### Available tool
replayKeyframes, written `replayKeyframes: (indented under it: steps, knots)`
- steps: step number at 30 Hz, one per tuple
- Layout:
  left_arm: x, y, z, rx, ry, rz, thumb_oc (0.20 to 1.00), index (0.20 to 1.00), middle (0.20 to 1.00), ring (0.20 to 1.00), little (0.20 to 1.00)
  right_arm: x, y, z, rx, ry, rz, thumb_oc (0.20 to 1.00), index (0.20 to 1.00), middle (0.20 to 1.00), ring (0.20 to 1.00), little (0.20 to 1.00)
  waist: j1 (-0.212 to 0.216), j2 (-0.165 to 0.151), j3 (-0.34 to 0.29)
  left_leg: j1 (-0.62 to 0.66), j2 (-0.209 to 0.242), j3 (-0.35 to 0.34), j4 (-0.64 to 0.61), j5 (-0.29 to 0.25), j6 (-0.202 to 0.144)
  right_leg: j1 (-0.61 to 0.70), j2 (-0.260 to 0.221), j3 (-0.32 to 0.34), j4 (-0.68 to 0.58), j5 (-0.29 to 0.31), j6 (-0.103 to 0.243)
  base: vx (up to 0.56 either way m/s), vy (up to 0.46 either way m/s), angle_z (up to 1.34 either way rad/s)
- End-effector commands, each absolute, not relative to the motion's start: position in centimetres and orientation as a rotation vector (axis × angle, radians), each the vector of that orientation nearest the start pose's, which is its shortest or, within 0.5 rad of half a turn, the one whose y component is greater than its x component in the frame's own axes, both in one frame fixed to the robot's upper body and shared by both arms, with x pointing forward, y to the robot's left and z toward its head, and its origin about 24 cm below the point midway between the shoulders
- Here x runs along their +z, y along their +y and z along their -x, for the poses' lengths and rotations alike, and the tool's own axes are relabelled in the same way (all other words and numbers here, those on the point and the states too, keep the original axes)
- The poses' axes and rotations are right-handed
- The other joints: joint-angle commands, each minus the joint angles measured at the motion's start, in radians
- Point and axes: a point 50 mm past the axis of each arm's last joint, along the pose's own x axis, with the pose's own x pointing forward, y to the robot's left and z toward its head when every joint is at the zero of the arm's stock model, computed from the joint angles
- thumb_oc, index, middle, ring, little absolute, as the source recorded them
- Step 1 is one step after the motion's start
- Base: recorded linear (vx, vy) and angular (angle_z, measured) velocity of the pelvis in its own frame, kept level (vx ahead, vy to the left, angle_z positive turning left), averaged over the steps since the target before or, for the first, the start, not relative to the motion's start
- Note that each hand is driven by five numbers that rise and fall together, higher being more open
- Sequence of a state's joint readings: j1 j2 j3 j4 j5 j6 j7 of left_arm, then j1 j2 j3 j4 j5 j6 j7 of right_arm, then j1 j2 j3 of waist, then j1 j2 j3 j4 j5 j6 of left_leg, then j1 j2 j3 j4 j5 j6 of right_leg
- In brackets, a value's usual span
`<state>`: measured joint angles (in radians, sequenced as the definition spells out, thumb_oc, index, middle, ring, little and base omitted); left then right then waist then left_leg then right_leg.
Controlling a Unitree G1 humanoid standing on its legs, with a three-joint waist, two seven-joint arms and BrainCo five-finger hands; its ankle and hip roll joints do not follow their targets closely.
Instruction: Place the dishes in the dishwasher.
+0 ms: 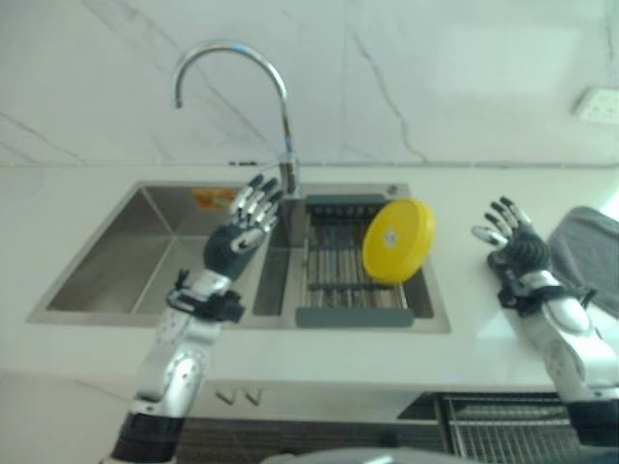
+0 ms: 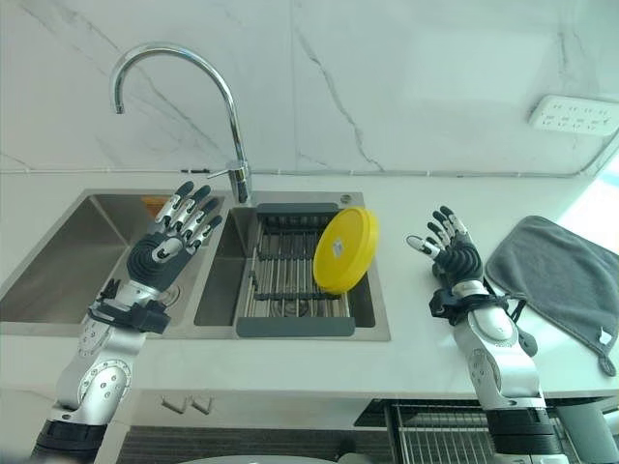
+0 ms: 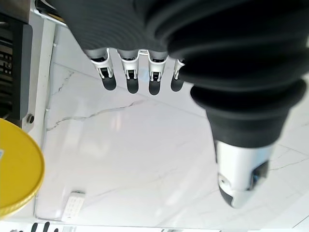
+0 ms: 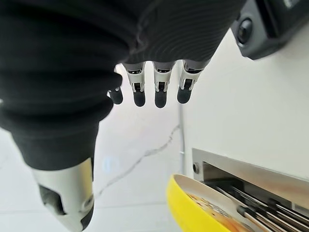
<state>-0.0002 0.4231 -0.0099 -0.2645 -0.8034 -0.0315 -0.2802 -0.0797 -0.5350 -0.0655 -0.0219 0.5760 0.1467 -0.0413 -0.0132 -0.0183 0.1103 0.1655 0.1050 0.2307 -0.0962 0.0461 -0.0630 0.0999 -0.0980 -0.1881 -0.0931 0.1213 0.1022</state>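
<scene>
Round yellow plastic plate [image 2: 344, 249] leans tilted in grey slatted drying rack [image 2: 293, 288], frame centre. Left hand [image 2: 174, 237] centre-left, right hand [image 2: 452, 251] centre-right: both spread, empty.

Bright, even daylight; glare on the white wall [image 2: 435, 77] and the tap [image 2: 179, 68]. Left eye view is hazy and soft.

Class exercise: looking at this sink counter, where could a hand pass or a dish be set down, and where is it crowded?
Free: the left sink basin, and the counter between the sink rim and the grey cloth, where the open right hand hovers. Crowded: the right basin, where the drying rack holds the tilted yellow plate, with the faucet behind.
</scene>
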Motion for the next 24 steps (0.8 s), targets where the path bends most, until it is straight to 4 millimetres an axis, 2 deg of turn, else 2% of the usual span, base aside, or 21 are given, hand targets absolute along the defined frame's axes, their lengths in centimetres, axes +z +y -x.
replayKeyframes:
  steps: [1, 10, 24]
  knots:
    - [13.9, 18.3, -24.9, -0.478, -0.389, 0.289, 1.0, 1.0, 1.0, 1.0, 1.0, 12.2, -24.5, -28.8, -0.011, -0.12, -0.143, 1.0, 1.0, 1.0, 1.0, 1.0, 0.012, -0.01, -0.006, 0.011, -0.025, -0.042, 0.009, -0.075, 0.017, 0.059, -0.014, -0.041, 0.006, -0.073, 0.019, -0.01, 0.002, 0.04]
    - [13.7, 18.2, -25.0, -0.478, -0.377, 0.295, 1.0, 1.0, 1.0, 1.0, 1.0, 10.9, -24.0, -29.3, 0.005, -0.047, -0.161, 1.0, 1.0, 1.0, 1.0, 1.0, 0.019, -0.008, -0.009, 0.013, -0.027, -0.046, 0.009, -0.074, 0.017, 0.064, -0.014, -0.048, 0.006, -0.075, 0.017, -0.01, 0.002, 0.02]
    - [13.4, 17.9, -25.3, -0.48, -0.361, 0.309, 1.0, 1.0, 1.0, 1.0, 1.0, 8.8, -23.0, -29.9, 0.039, 0.091, -0.325, 1.0, 1.0, 1.0, 1.0, 1.0, 0.036, -0.008, -0.008, 0.016, -0.028, -0.056, 0.009, -0.072, 0.015, 0.073, -0.012, -0.059, 0.006, -0.08, 0.012, 0.0, 0.001, 0.02]
